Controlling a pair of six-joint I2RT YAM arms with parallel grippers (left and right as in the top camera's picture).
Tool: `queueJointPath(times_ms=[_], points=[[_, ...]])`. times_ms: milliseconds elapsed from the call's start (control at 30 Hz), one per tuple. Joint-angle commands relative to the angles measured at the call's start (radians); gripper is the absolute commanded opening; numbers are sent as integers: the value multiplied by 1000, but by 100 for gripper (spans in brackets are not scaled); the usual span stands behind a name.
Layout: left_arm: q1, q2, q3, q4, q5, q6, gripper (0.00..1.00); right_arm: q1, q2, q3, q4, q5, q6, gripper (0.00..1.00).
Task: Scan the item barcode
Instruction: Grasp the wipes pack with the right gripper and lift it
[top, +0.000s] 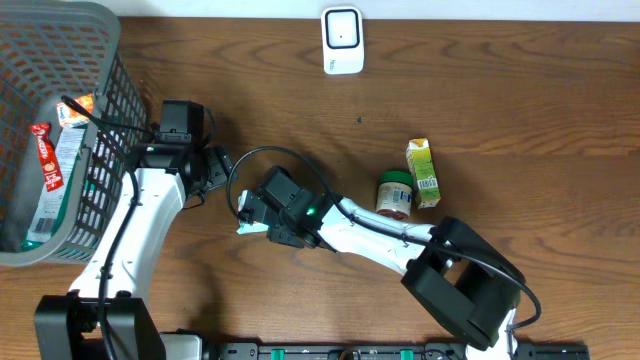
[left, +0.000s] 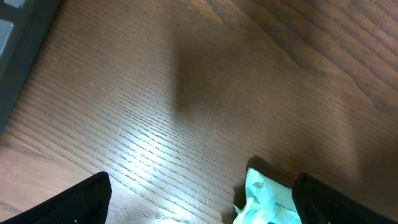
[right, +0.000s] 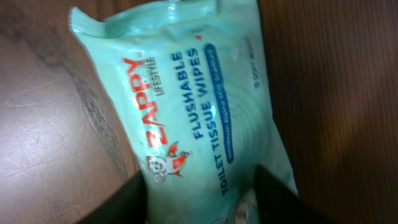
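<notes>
Closest to the right wrist lens: wipes pack (right: 199, 118), mint green, printed face up, flat on the desk (right: 348, 93). Sits left of the desk's centre, toward the near edge, well apart from the scanner (top: 341, 40) at the far edge. Right gripper (right: 200, 177) straddling the pack's lower end, one finger along each long side, gap narrow. Cannot tell whether pressing or merely touching. Left gripper (left: 202, 180) just beside, jaws wide, holding nothing, one corner of the pack showing between its fingers.

Could go wrong in several ways:

- Soft, slick wrap: likely to buckle or slide under a pinch at one end, drooping or dropping on the lift.
- No barcode showing on the upper face, so probably underneath. Showing this face to the scanner would likely read nothing, and turning over on a weak hold invites a drop.
- Close quarters with the left gripper: risk of a knock between arms on the way up.

Basket (top: 60, 130) at the left edge, plus carton (top: 423, 172) and jar (top: 395, 193) to the right: off the direct line to the scanner.
</notes>
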Motion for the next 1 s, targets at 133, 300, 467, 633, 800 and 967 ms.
queueJointPath(times_ms=[133,300,467,633,800,967], points=[[5,3,-9,-2,-6,-2,94,11,19,6,-10,-53,74,12],[5,3,-9,-2,-6,-2,93,7,-84,6,-36,-61,225,1],[5,3,-9,-2,-6,-2,94,-49,-216,6,-136,-234,330,1],[5,3,-9,-2,-6,-2,94,-153,-229,6,-168,-540,370,1],[5,3,-9,-2,-6,-2,94,-233,-213,6,-209,-587,394,20],[5,3,-9,-2,-6,-2,94,-161,-213,6,-203,-498,329,45]])
